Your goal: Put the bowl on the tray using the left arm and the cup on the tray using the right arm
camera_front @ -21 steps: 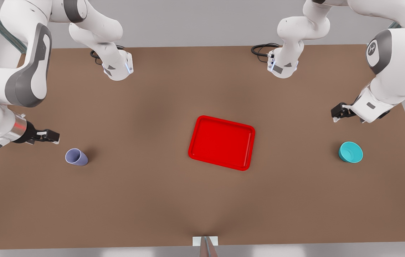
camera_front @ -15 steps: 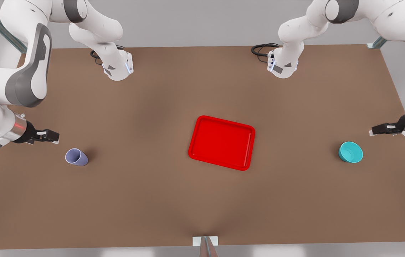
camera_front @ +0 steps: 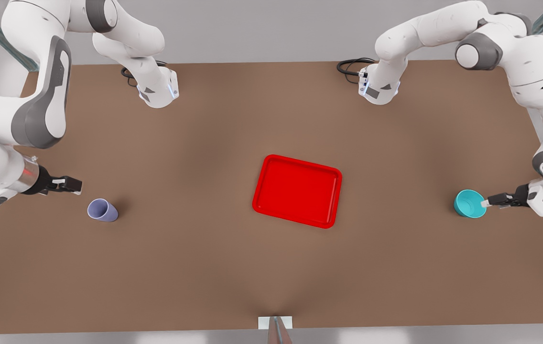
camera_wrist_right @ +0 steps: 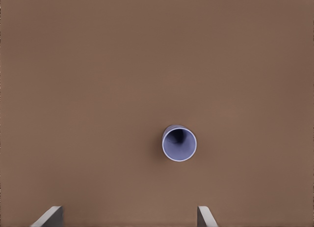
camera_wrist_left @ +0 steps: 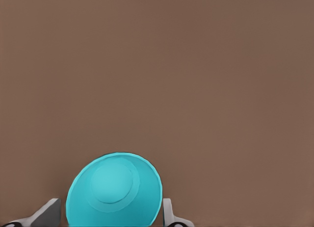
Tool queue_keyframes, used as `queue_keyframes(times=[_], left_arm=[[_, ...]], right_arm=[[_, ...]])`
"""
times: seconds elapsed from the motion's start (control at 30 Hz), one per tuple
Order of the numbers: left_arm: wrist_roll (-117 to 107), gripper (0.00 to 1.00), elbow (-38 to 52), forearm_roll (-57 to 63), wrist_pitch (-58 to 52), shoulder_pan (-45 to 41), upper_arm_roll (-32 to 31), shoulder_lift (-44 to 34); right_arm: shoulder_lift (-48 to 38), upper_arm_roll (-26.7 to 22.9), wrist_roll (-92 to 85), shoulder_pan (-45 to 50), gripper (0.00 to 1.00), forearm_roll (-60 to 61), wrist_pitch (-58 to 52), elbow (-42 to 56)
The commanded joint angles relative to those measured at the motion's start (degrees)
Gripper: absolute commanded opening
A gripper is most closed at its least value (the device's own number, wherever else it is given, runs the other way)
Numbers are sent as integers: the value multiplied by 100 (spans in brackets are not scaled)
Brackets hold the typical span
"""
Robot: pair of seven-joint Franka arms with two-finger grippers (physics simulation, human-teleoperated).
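A plain brown table [camera_front: 195, 258] filled the scene, its matte top bare apart from a few things, with a pale grey wall behind its far edge and a slanted metal strut showing in each upper corner of the front view. Black cables [camera_front: 350, 66] coiled by the base of one arm at the back. The red tray [camera_front: 297, 190] lay flat near the table's middle, nothing on it. The teal bowl [camera_front: 469, 203] sat upright on the table well toward the front view's right, apart from the tray. The left gripper [camera_front: 485, 203] reached in from that side at the bowl's rim; in the left wrist view its fingers [camera_wrist_left: 46, 214] stood spread on either side of the bowl [camera_wrist_left: 115, 190], and contact could not be told. The lavender cup [camera_front: 102, 210] stood on the table toward the front view's left, also well apart from the tray. The right gripper [camera_front: 74, 185] hung near it, just up and to the side, with its fingertips [camera_wrist_right: 49, 216] wide apart and the cup [camera_wrist_right: 179, 143] lying clear ahead of them.
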Motion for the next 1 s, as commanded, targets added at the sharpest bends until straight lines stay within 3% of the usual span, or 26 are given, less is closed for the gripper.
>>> queue_keyframes(times=[0.0,0.43,0.47,0.53,0.7,0.73,0.97], left_arm=[[4,100,3,-120,0,34,0,14],[153,100,20,-129,387,122,123,682],[144,73,20,-128,396,113,123,709],[136,55,20,-129,448,104,123,770],[101,33,12,-129,527,78,123,797],[101,24,12,-120,536,52,123,805],[74,21,20,-85,651,-71,114,779]], right_arm=[[0,0,0,0,100,-4,1,9],[0,0,-9,-9,100,-4,1,18],[8,0,0,0,100,-13,1,18],[17,0,9,0,100,-12,10,9],[79,9,9,9,100,-4,10,18],[87,9,9,9,100,-4,10,18],[79,0,-44,-9,100,-21,-17,9]])
